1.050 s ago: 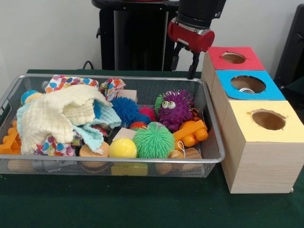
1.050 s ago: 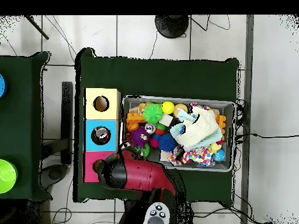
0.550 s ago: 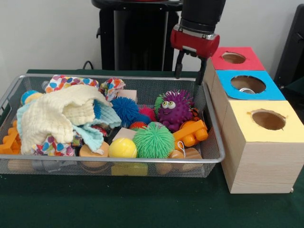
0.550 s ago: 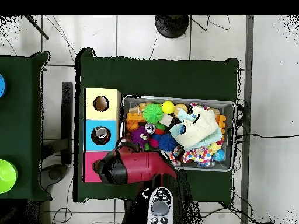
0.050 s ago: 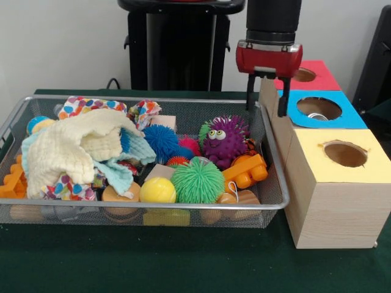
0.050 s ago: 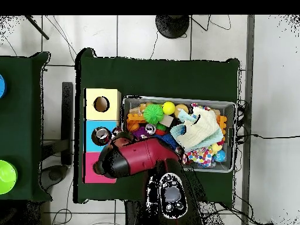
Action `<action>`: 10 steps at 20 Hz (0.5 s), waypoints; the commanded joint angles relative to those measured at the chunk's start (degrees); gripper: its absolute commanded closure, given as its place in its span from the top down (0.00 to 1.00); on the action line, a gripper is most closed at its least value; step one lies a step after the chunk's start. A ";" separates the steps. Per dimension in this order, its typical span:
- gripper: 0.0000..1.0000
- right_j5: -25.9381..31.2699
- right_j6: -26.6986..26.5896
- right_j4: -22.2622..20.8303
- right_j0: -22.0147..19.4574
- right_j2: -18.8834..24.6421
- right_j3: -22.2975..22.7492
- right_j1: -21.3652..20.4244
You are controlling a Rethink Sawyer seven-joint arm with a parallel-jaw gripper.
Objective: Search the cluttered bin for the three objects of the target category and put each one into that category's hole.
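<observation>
Claw (image 5: 267, 101) spread wide, empty, above wire bin's (image 5: 272, 160) rim beside blue-topped box (image 5: 319, 108); no legible writing.

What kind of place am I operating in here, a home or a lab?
Most likely a robotics lab: a green-clothed table holds a staged wire mesh bin of toys beside three wooden boxes with colour-coded holes, and cables trail across a tiled floor.

A dark green table (image 5: 183, 268) carries a wire-mesh bin (image 5: 272, 183) beside 3 wooden boxes (image 5: 330, 207).
</observation>
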 commanded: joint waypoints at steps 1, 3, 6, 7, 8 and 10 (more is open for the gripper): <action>1.00 4.26 -19.03 -7.70 -5.69 15.71 -1.83 0.39; 1.00 5.46 -20.19 -8.25 -7.98 19.30 -1.44 0.80; 1.00 6.77 -20.78 -8.95 -10.56 23.48 -1.05 1.47; 1.00 7.16 -20.76 -9.08 -11.34 24.53 -1.01 1.80; 1.00 7.49 -20.31 -9.10 -11.77 25.17 -0.84 1.82; 1.00 8.38 -19.32 -8.72 -12.77 26.47 -0.42 1.63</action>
